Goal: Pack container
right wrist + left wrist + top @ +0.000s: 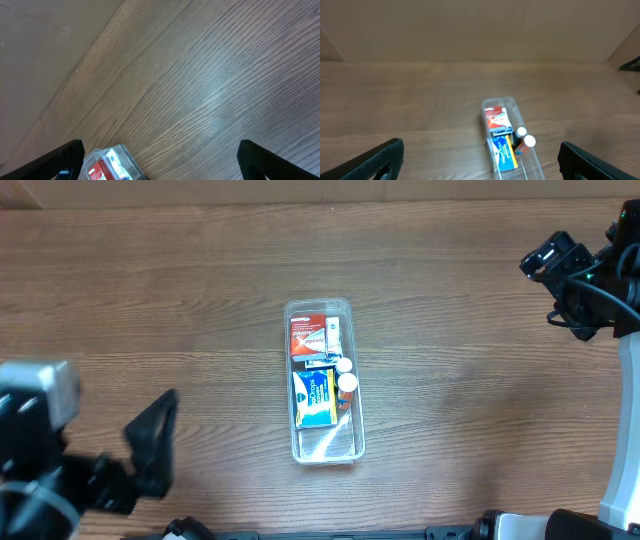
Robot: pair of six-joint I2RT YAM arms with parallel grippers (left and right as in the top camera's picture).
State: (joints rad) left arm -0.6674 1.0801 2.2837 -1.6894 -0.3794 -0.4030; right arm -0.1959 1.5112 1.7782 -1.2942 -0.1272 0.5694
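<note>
The clear container (327, 446) lies lengthwise in the middle of the table. It holds a red box (307, 337), a small white box (333, 335), a blue and yellow box (315, 398) and two white-capped bottles (346, 375); its near end is bare. My left gripper (152, 442) is open and empty at the front left, well away from the container. In the left wrist view the container (506, 101) lies between and beyond the open fingers (481, 167). My right gripper (555, 260) is open and empty at the far right; its view (160, 165) shows only the container's far corner (120, 151).
The wooden table (180, 310) surrounds the container. A plain wall (470, 30) rises behind the table's far edge. The right arm's white base (625, 480) stands at the right edge.
</note>
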